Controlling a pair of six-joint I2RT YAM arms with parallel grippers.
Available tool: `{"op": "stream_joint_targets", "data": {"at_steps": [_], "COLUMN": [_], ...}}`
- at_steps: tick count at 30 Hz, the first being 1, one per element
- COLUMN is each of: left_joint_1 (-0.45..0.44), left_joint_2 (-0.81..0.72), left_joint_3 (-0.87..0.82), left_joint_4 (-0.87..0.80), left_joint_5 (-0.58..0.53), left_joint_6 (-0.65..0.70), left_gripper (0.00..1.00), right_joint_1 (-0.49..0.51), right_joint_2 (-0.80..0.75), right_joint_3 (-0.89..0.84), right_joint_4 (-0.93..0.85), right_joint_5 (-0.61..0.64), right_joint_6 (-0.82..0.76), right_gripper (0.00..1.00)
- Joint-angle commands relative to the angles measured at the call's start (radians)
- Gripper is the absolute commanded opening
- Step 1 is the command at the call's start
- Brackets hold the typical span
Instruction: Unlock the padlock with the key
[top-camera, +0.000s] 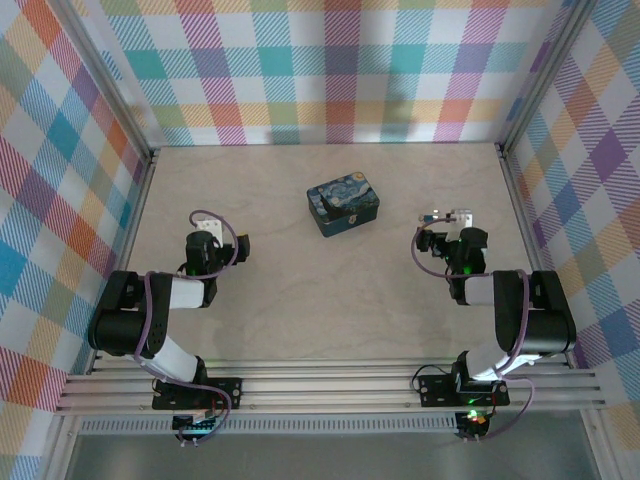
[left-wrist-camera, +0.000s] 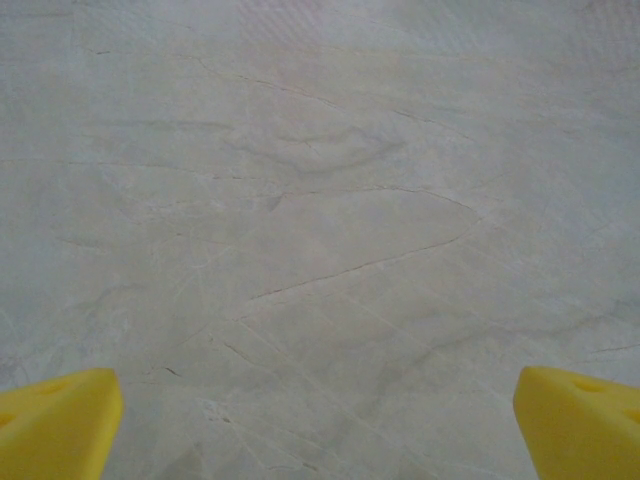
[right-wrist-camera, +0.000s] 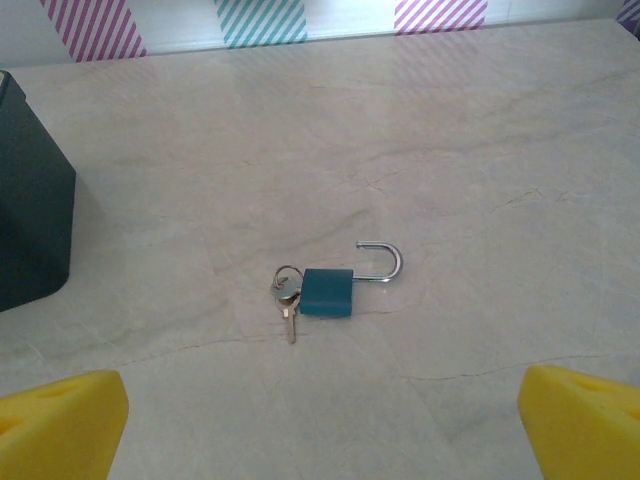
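Observation:
A small teal padlock (right-wrist-camera: 328, 292) lies flat on the table in the right wrist view, its silver shackle (right-wrist-camera: 385, 262) swung open to the right. A key on a ring (right-wrist-camera: 287, 295) sits at the lock's left end, a second key hanging beside it. My right gripper (right-wrist-camera: 320, 445) is open just short of the lock, with its yellow fingertips (right-wrist-camera: 62, 425) wide apart and nothing between them. In the top view the padlock (top-camera: 434, 216) lies just ahead of the right gripper (top-camera: 462, 220). My left gripper (left-wrist-camera: 320, 440) is open over bare table, at the left (top-camera: 205, 228).
A dark blue painted tin box (top-camera: 343, 206) stands mid-table, left of the padlock; its dark side (right-wrist-camera: 30, 200) shows in the right wrist view. Plaid walls and metal rails (top-camera: 505, 170) enclose the table.

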Motion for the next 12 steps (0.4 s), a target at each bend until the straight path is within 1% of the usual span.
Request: {"op": "stream_joint_targets", "data": {"at_steps": [1, 12], "left_joint_1": [0.011, 0.011], "left_joint_2": [0.003, 0.003], "left_joint_3": [0.000, 0.000], "left_joint_4": [0.038, 0.037], "left_joint_5": [0.014, 0.013], "left_joint_6": [-0.005, -0.005], "left_gripper": [1.00, 1.00], "right_joint_1": [0.007, 0.017], "right_joint_2": [-0.006, -0.003], "right_joint_3": [0.002, 0.006], "right_joint_4": [0.000, -0.005], "right_joint_5": [0.001, 0.000], "right_joint_6": [0.006, -0.003], "right_gripper": [1.00, 1.00]}}
